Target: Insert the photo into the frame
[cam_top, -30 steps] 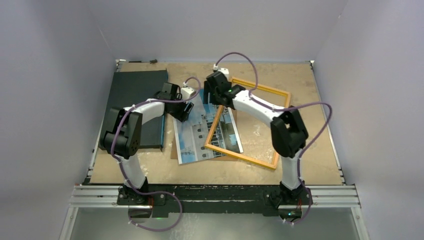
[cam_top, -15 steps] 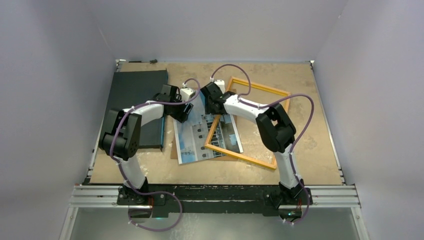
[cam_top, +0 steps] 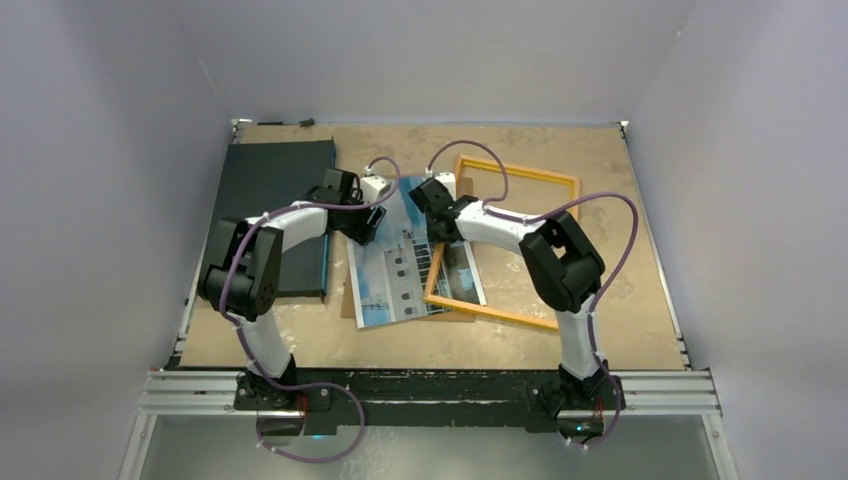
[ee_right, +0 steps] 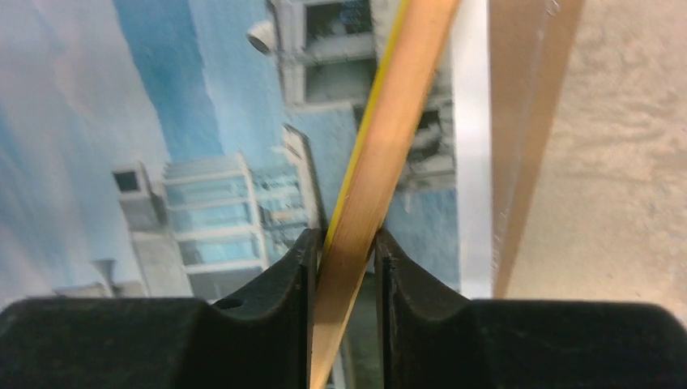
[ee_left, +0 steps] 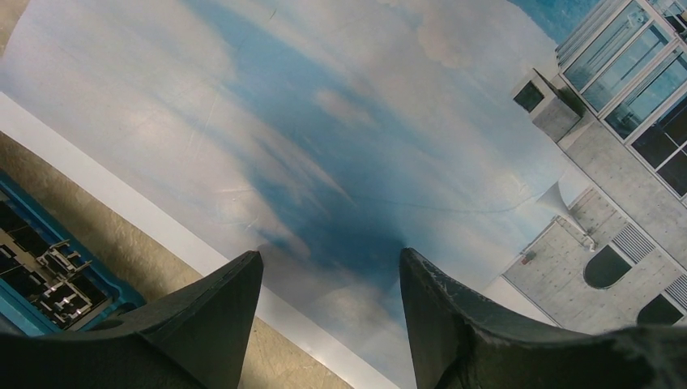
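wrist cameras show what the overhead view cannot: the yellow edge and wood-toned back of the frame (ee_right: 381,146), its rail crossing the building end of the photo (ee_left: 324,121). since a second ago the frame has swung squarer to the table (cam_top: 600,200). the left gripper (ee_left: 328,261) hovers over the printed sky, jaws well apart, holding nothing. the right gripper (ee_right: 344,243) is clamped on the frame's left rail. the photo lies face up beside the dark slab (cam_top: 270,175), its right part under the frame.
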Tool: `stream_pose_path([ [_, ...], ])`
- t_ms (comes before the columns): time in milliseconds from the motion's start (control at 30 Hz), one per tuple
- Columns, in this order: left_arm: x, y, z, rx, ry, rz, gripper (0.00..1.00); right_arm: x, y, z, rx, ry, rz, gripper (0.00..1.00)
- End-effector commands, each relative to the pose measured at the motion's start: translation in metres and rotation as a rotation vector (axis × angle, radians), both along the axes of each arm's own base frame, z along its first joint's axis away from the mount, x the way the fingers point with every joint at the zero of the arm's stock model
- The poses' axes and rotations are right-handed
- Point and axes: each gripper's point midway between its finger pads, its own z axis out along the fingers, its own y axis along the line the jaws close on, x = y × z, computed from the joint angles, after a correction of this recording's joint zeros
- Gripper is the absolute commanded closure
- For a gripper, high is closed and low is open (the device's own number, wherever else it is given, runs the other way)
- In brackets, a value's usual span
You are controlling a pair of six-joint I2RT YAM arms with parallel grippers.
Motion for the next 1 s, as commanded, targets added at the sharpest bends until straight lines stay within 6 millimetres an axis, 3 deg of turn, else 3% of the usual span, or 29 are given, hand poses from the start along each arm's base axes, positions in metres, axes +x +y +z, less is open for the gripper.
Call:
stream_pose_path([
  [0,-0.025,0.035,-0.034,0.170,0.120,0.022,0.39,-0.013,-0.017,0.017,-0.048,-0.024,0.056,0.77],
  [233,-0.015,0.038,-0.033,0.201,0.103,0.019,0.40,-0.037,-0.055,0.009,-0.084,-0.006,0.010,0.79],
  [467,-0.009,0.040,-0.030,0.216,0.095,0.021,0.40,-0.044,-0.103,-0.003,-0.030,0.027,-0.170,0.88],
  [833,-0.007,0.040,-0.029,0.223,0.096,0.022,0.41,-0.043,-0.114,-0.013,-0.061,0.029,-0.157,0.83],
  [967,0.003,0.033,-0.009,0.193,0.089,0.020,0.36,-0.048,-0.119,-0.009,-0.088,0.031,-0.122,0.79],
])
